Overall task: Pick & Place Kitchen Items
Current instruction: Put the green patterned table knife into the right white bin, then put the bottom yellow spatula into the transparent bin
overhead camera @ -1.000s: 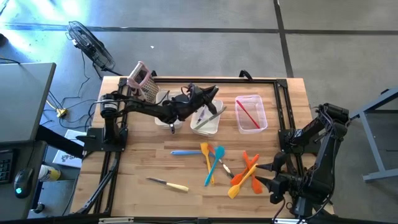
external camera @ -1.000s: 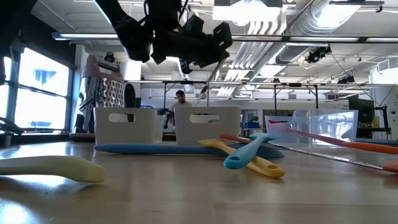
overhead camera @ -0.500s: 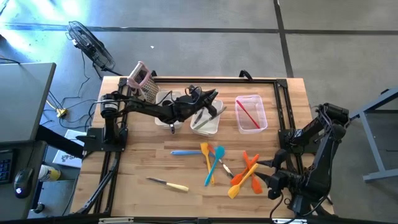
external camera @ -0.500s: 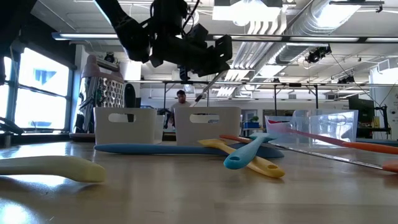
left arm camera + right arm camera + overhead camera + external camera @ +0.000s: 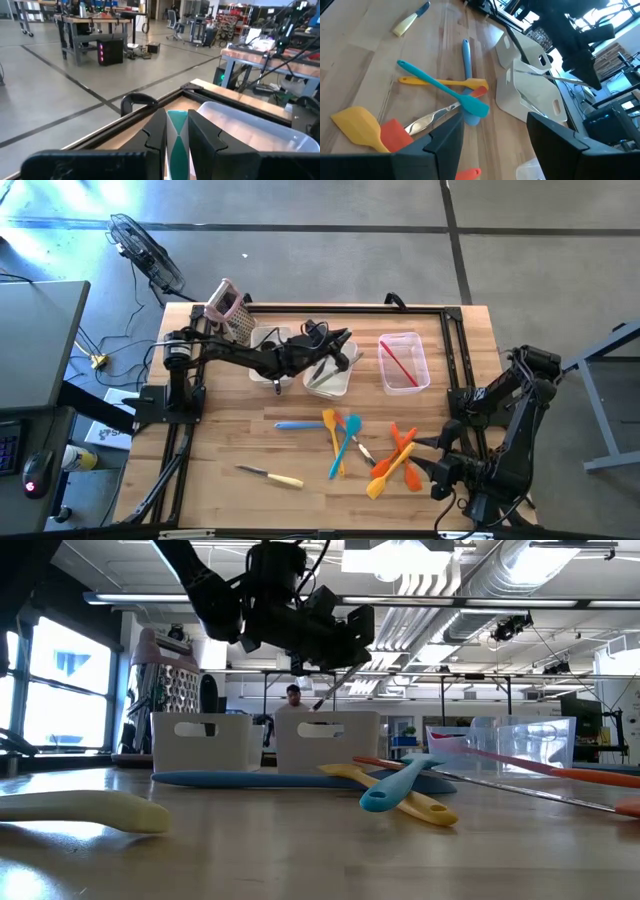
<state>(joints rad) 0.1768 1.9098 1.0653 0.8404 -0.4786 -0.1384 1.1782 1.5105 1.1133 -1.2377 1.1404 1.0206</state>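
Observation:
My left gripper reaches level over the middle white bin at the table's far side, shut on a slim utensil with a teal part and a thin shaft. My right gripper waits open above the near right corner, nothing between its fingers. Kitchen items lie flat on the wood: a blue spatula, crossed yellow and teal spatulas, orange spatulas, a yellow spatula and a small knife. My left gripper pinches the utensil's teal part between its two fingers, which come level from the table's left. The thin shaft slants down below the gripper. Its low end hangs just above the middle bin's rim, clear of the table.
Two white bins and a clear one stand in a row at the far side: the left bin, the middle one, and the right bin with a red utensil in it. A pink-rimmed basket with holes stands at the far left corner.
My left gripper has sunk a little toward the middle bin and tipped to level, still shut. The utensil has come down with it, its low end nearer the bin's rim.

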